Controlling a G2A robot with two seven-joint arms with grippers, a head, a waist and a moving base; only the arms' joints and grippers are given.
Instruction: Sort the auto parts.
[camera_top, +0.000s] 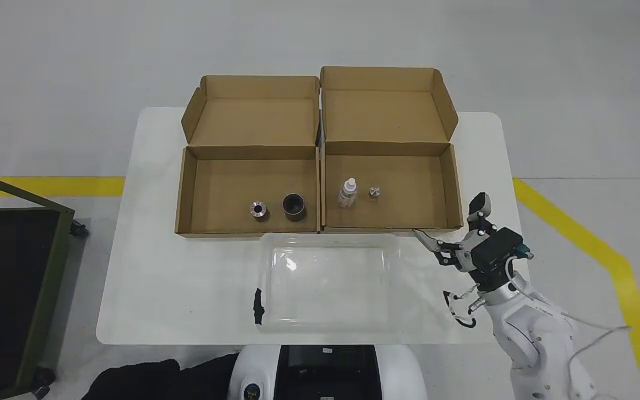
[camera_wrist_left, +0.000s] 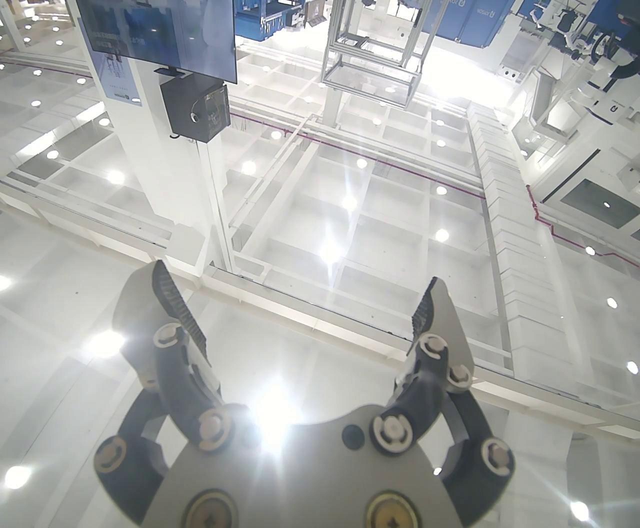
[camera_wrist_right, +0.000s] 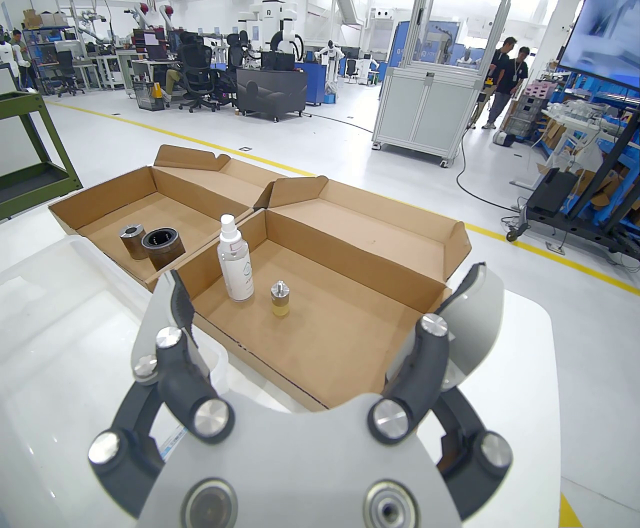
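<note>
A white table carries two open cardboard boxes, the left box and the right box, behind a clear tray. A bottle and a small fitting stand in the right box, and two metal rings in the left. The right gripper hangs wide open beside the right box's front corner. The left gripper, also wide, faces the ceiling. Any reach inward should probably clear the wall and spare the bottle.

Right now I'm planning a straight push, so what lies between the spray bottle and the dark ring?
The boxes' adjoining cardboard walls stand between the spray bottle and the dark ring, with otherwise bare box floor; the top view shows it.
</note>
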